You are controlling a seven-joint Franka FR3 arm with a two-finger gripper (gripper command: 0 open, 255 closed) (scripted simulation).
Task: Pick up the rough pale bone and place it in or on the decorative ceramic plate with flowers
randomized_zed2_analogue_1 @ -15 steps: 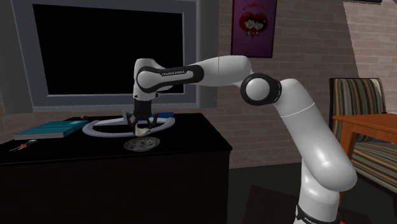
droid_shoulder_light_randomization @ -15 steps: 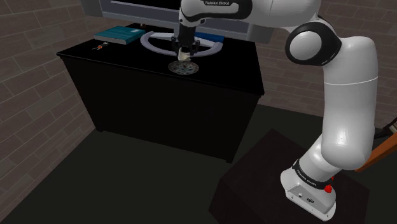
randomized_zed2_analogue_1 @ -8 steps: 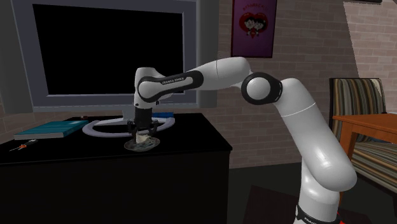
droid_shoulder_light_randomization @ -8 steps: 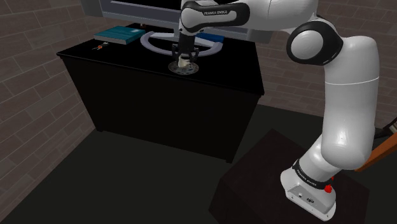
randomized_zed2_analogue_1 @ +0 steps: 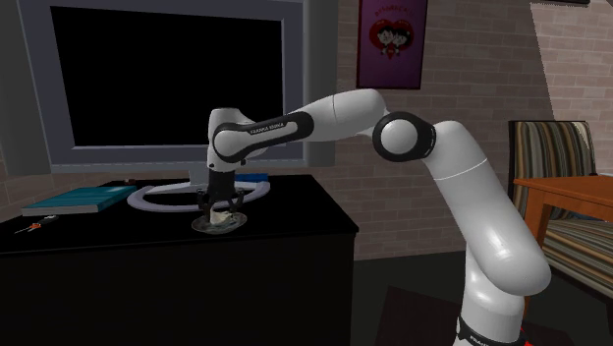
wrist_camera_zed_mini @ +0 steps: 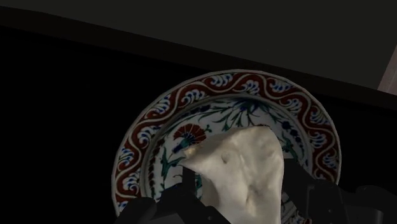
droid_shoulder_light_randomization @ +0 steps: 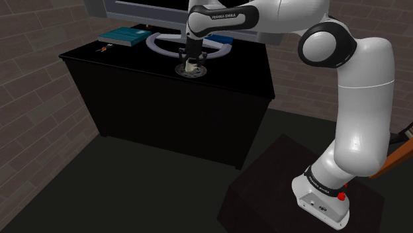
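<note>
Gripper [droid_shoulder_light_randomization: 190, 63] was clamped on the bone [droid_shoulder_light_randomization: 192, 65], directly over the plate [droid_shoulder_light_randomization: 181, 70] on the black cabinet [droid_shoulder_light_randomization: 165, 99], arm reaching in from the shoulder view's right. Second exterior view agreed: gripper [randomized_zed2_analogue_1: 220, 207] pointing straight down, bone [randomized_zed2_analogue_1: 223, 211] low over the plate [randomized_zed2_analogue_1: 202, 225], about centred. Couldn't tell whether bone and plate were touching or just apart.

Wrist view gave the key relation. The bone [wrist_camera_zed_mini: 238, 168] sat btwn the two black fingers [wrist_camera_zed_mini: 321, 198], pinched on both sides, w/ the plate's flowered middle right behind it and the red-and-blue rim [wrist_camera_zed_mini: 210, 86] ringing it all round. So the target lay straight ahead of the gripper [wrist_camera_zed_mini: 245, 194], i.e. straight down, no sideways offset to speak of.

Bone's long axis seemed to run along the fingers, sticking out past the tips toward the plate; broad lumpy end forward, one pointed corner aimed at the red flower. Standing on end like that, it prob. tips over flat once let go, likely staying inside the rim.

Judgement: carry done, next step is opening the gripper.
</note>
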